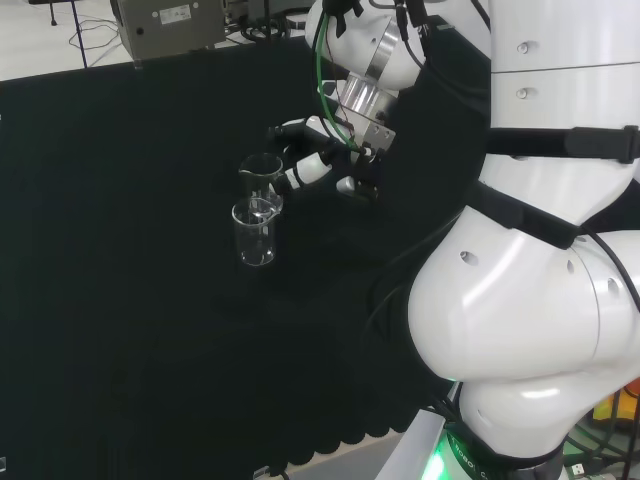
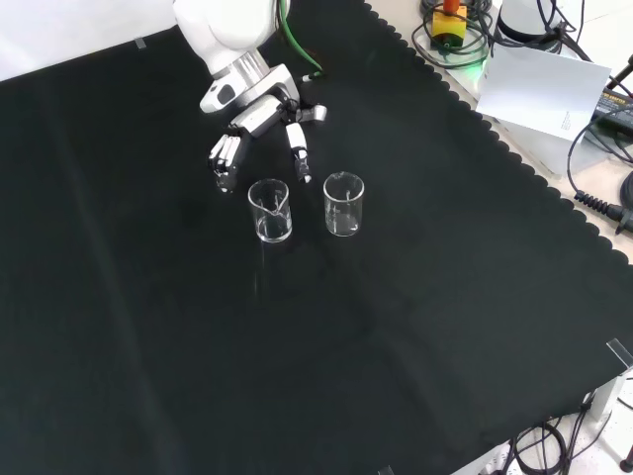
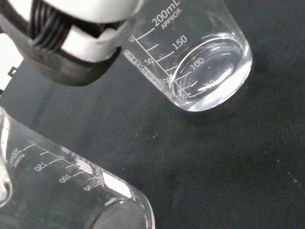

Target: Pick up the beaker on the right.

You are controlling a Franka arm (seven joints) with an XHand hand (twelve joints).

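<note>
Closest to my wrist camera are two clear glass beakers, cylinders with printed white graduation marks up their sides; one [image 3: 190, 57] shows its thick round base catching the light, the other [image 3: 71, 191] sits larger in the shot with its wall curving away. Both stand upright on the black cloth [image 2: 396, 346], a matte fabric with a scalloped edge where it meets the bench side in my front view. From the front I see them side by side and apart: a left beaker [image 2: 269, 210] with a small pouring lip, and a right beaker [image 2: 344, 204] of the same shape. From the head camera they line up one behind the other, the nearer beaker [image 1: 256, 231] overlapping the farther beaker [image 1: 262, 176] in the picture. As far as I can see, both are empty. My hand [image 2: 259, 124], glossy white shells over black joints, hangs just behind the pair in the front view, fingers [image 2: 226, 153] spread and pointing down toward the cloth, only loosely bent, with the thumb set apart toward the right beaker. It holds nothing. In the head view a fingertip [image 1: 296, 177] lies right beside the farther beaker's rim; I cannot tell whether it touches the glass.
</note>
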